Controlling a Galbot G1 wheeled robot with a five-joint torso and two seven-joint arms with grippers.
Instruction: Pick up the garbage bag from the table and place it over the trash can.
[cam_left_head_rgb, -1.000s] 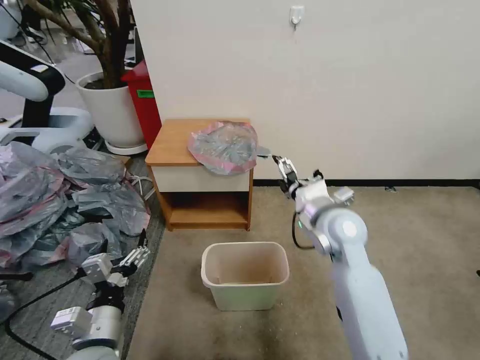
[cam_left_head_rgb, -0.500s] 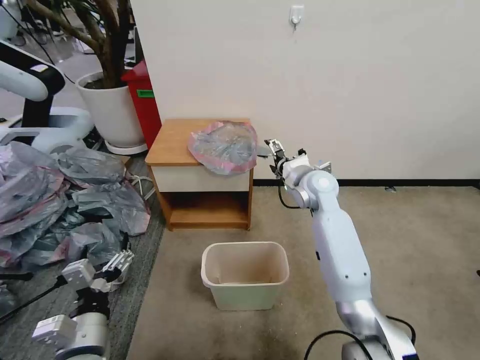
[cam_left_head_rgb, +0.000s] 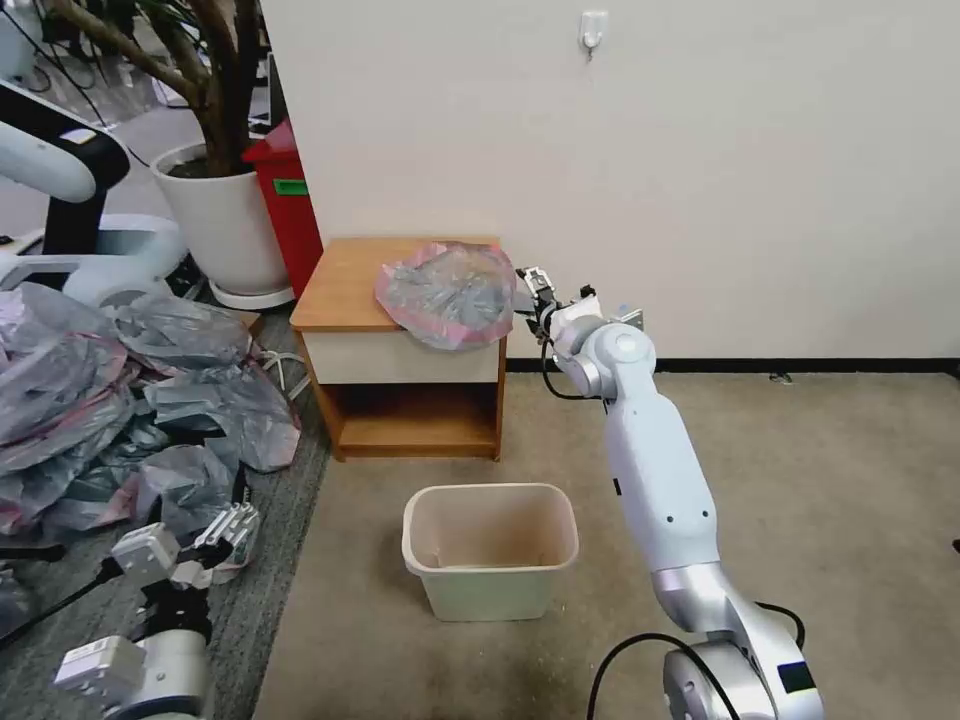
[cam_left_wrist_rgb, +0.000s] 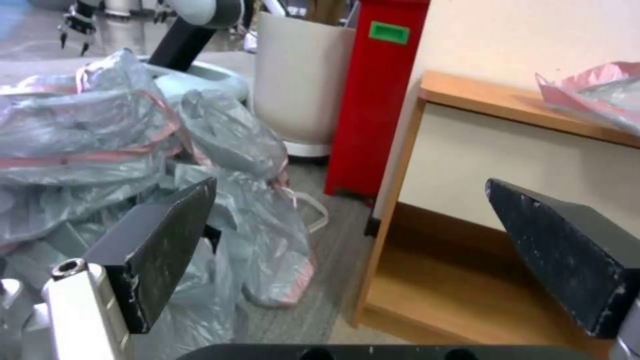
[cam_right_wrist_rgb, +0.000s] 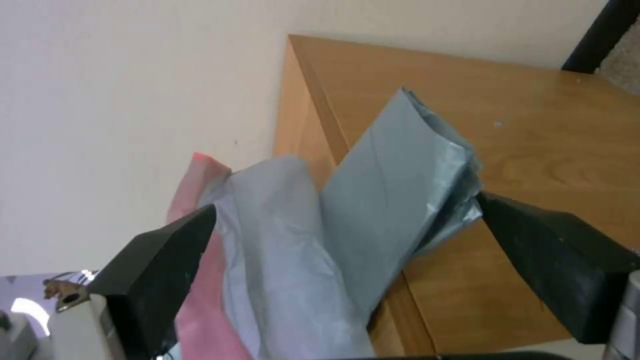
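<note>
Down at the robot's left side, the left gripper (cam_left_head_rgb: 228, 527) is hanging low with its fingers (cam_left_wrist_rgb: 157, 245) spread wide around nothing, just beside a heap of grey bags (cam_left_head_rgb: 120, 400) on the floor. Ahead, the trash can (cam_left_head_rgb: 490, 550) is standing open on the carpet before the table (cam_left_head_rgb: 345, 285). Farther off, the right gripper (cam_left_head_rgb: 530, 285) is reaching at the table's right edge, its jaws parted around the overhanging flap of the garbage bag (cam_left_head_rgb: 447, 292), seemingly not yet squeezing it. Behind, a white wall (cam_left_head_rgb: 700, 150) is rising.
</note>
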